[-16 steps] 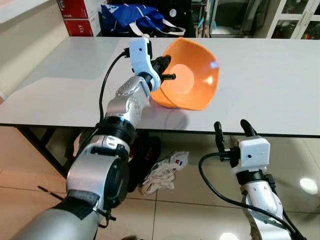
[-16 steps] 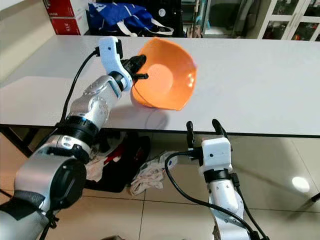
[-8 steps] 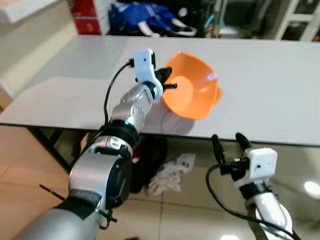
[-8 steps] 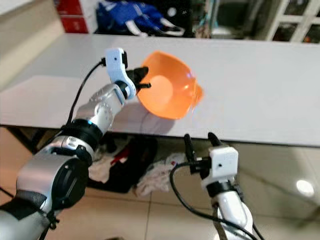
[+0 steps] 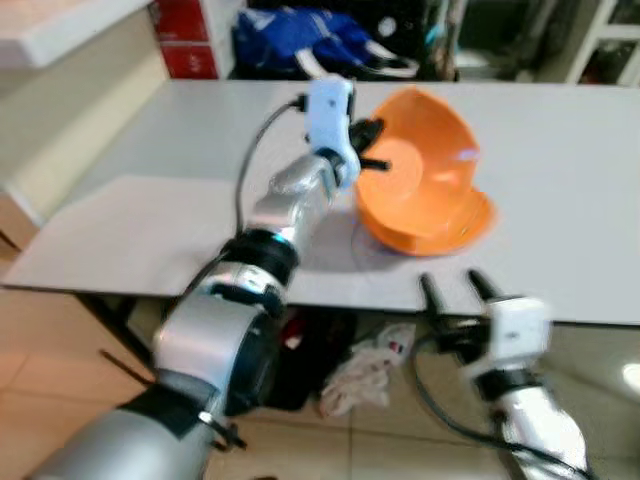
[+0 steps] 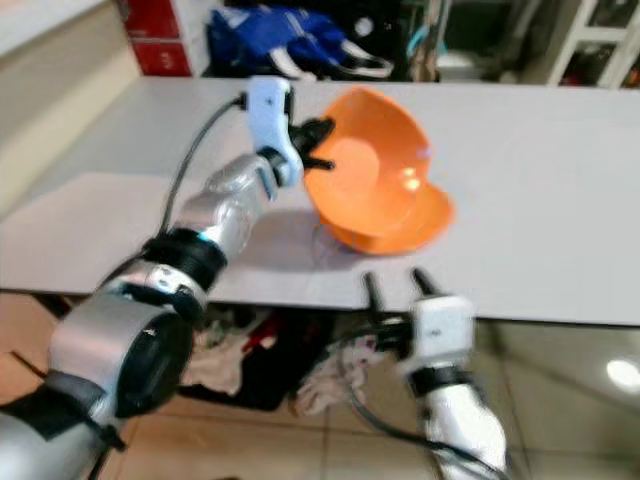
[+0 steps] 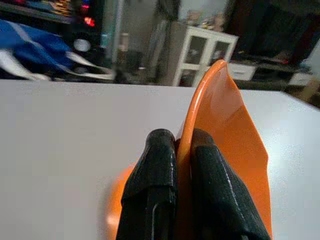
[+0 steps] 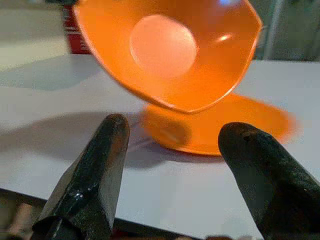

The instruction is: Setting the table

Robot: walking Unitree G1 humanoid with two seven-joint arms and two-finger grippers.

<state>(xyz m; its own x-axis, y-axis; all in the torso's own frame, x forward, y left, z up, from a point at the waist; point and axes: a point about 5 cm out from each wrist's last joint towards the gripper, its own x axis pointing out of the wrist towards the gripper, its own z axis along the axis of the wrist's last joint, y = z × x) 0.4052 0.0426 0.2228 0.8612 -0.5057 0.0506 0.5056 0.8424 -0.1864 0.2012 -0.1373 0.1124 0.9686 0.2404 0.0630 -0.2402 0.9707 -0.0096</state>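
Note:
An orange bowl (image 5: 425, 190) hangs tilted just above the white table (image 5: 130, 220), its opening turned toward me. My left gripper (image 5: 368, 152) is shut on the bowl's rim, one finger inside and one outside, as the left wrist view shows at the left gripper (image 7: 181, 150). A second orange dish lies on the glossy tabletop under the bowl (image 8: 165, 50). My right gripper (image 5: 448, 282) stands open at the table's front edge, pointing toward the bowl, nothing between its fingers (image 8: 100, 165).
A blue bag (image 5: 290, 40) and red boxes (image 5: 185, 40) stand beyond the table's far side. Crumpled cloths (image 5: 360, 370) lie on the tiled floor under the table. A white cabinet (image 7: 200, 55) stands in the background.
The camera has shifted and the picture is blurred. The bowl in my left gripper has moved a little further in from the front edge.

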